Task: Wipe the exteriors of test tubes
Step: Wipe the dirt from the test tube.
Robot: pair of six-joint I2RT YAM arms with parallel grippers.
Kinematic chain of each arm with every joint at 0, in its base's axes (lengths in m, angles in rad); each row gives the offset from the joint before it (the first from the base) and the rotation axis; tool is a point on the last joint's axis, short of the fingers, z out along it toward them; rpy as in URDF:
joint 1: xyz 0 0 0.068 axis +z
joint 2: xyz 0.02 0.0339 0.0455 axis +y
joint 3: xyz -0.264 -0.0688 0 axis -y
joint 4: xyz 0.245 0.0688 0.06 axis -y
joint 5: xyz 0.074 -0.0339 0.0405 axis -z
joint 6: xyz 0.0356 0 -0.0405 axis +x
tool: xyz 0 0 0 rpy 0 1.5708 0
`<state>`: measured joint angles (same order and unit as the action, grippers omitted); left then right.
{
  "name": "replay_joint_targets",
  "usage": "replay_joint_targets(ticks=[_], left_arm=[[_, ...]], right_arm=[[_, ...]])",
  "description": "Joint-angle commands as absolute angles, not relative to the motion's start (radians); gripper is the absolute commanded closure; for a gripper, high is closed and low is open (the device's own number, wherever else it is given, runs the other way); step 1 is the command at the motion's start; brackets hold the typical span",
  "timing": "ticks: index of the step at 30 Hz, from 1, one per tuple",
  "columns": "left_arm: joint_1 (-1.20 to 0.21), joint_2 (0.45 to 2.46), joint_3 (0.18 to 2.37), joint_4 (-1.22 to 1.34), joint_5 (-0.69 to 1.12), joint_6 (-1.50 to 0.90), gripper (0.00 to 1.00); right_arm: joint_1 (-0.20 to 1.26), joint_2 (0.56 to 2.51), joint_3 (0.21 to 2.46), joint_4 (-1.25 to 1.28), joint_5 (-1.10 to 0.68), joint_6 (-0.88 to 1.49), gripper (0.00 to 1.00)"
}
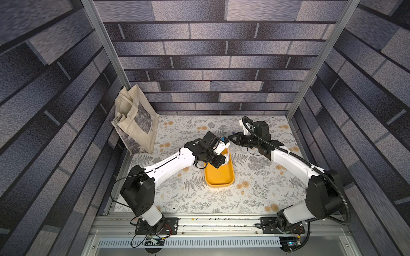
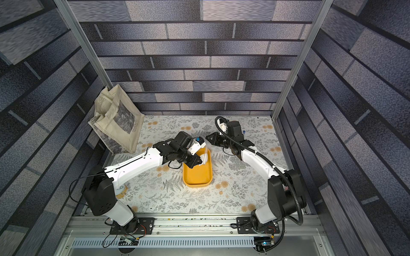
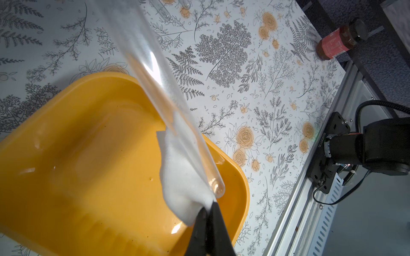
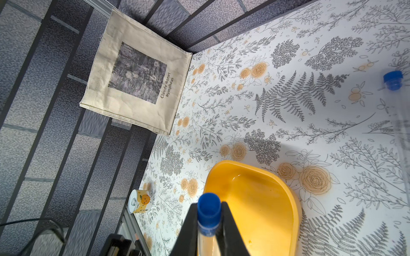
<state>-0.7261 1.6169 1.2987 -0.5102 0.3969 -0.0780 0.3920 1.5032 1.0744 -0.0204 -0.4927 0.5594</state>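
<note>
Test tube (image 3: 168,95), slender, clear, blue-capped: slanted above yellow oblong plastic tray (image 3: 88,155), clamped near cap by right claw (image 4: 208,206). Against lower end, folded white wiping cloth (image 3: 182,172) pinched tight in left claw (image 3: 209,206). Likely trouble: cloth drag pulling tube loose, dropping it into tray.

left arm (image 1: 168,165) and right arm (image 1: 288,158): glossy white link shells, matte black joint housings. Black corrugated conduit (image 1: 332,184) along right arm's 3 o'clock side; thin black wire (image 1: 112,192) at left's 9 o'clock. left gripper (image 3: 208,207), right gripper (image 4: 209,206): black, wedge-shaped.
</note>
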Motion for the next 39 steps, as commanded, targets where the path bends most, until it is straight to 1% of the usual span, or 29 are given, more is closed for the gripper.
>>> replay_joint_targets(ticks=[1, 10, 17, 22, 26, 32, 39], left_arm=[[-0.704, 1.646, 1.361, -0.489, 0.429, -0.055, 1.0], [-0.669, 1.701, 1.494, -0.545, 0.443, -0.014, 1.0], [-0.667, 1.7, 1.495, -0.554, 0.446, -0.016, 1.0], [-0.694, 1.659, 1.43, -0.54, 0.435, -0.038, 0.99], [-0.73, 1.609, 1.34, -0.507, 0.412, -0.075, 1.0], [-0.796, 1.526, 1.218, -0.462, 0.344, -0.134, 0.99], [-0.881, 1.466, 1.152, -0.436, 0.264, -0.167, 0.99]], right_arm=[[0.387, 1.503, 1.075, -0.036, -0.508, 0.541, 0.87], [0.387, 1.507, 1.075, -0.031, -0.514, 0.546, 0.87], [0.387, 1.514, 1.075, -0.041, -0.512, 0.543, 0.87], [0.387, 1.505, 1.075, -0.038, -0.508, 0.55, 0.87], [0.387, 1.479, 1.008, -0.025, -0.498, 0.561, 0.87], [0.388, 1.439, 0.944, -0.016, -0.492, 0.575, 0.87], [0.39, 1.395, 0.908, -0.038, -0.483, 0.556, 0.87]])
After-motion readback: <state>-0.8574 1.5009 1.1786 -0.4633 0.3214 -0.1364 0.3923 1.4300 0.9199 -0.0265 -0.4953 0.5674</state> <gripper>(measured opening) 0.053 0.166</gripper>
